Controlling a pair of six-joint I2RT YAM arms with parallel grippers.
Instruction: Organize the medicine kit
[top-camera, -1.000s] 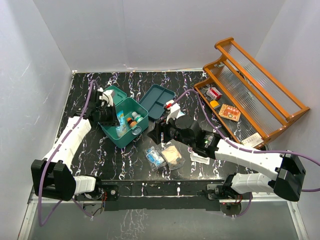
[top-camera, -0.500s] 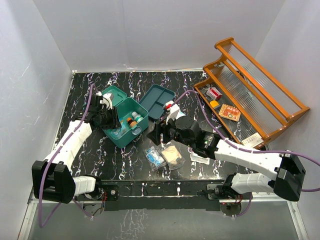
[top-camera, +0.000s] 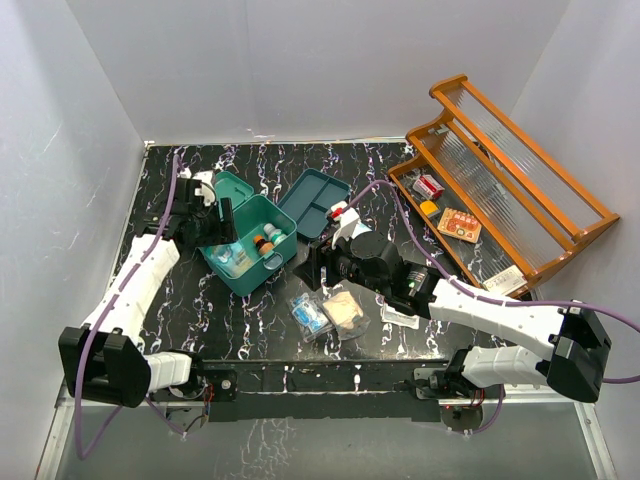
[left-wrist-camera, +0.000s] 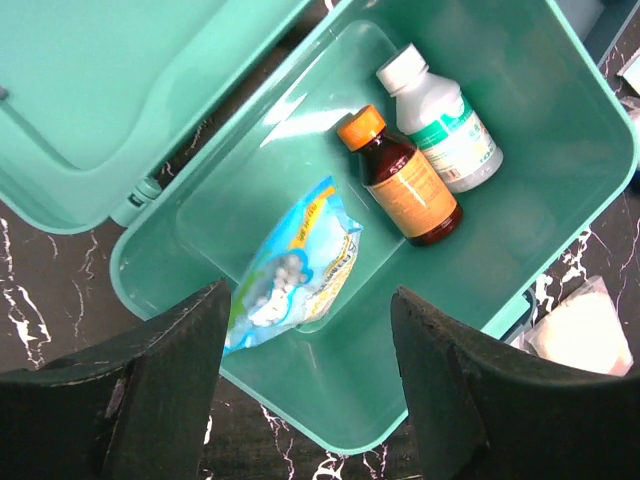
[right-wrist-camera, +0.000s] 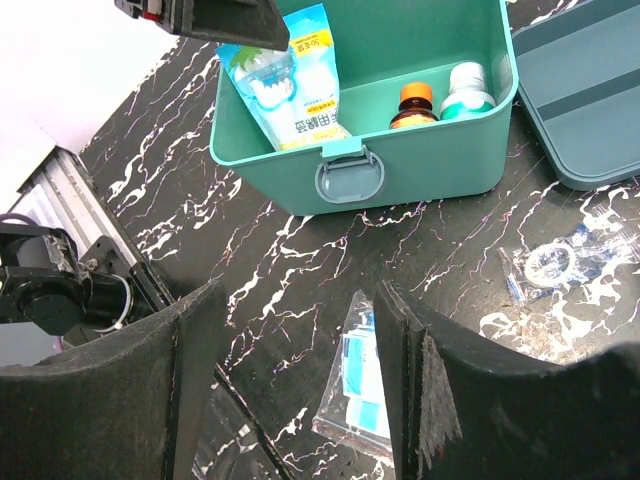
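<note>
— Left wrist view: anything hidden?
— Packet (left-wrist-camera: 295, 265)'s lower end, behind a finger (left-wrist-camera: 150, 400). Left gripper (left-wrist-camera: 312, 305) gapes empty over the open medicine kit (left-wrist-camera: 560, 150).
— Right gripper (right-wrist-camera: 297, 295)?
— Also spread, empty, facing the kit's latch (right-wrist-camera: 349, 175).

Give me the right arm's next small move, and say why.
Probably lower the right hand onto the clear packet lying on the table just below it, then close. The hand is open and empty. The medicine kit stands open with a pouch and two bottles already inside, and other packets lie outside it.
</note>
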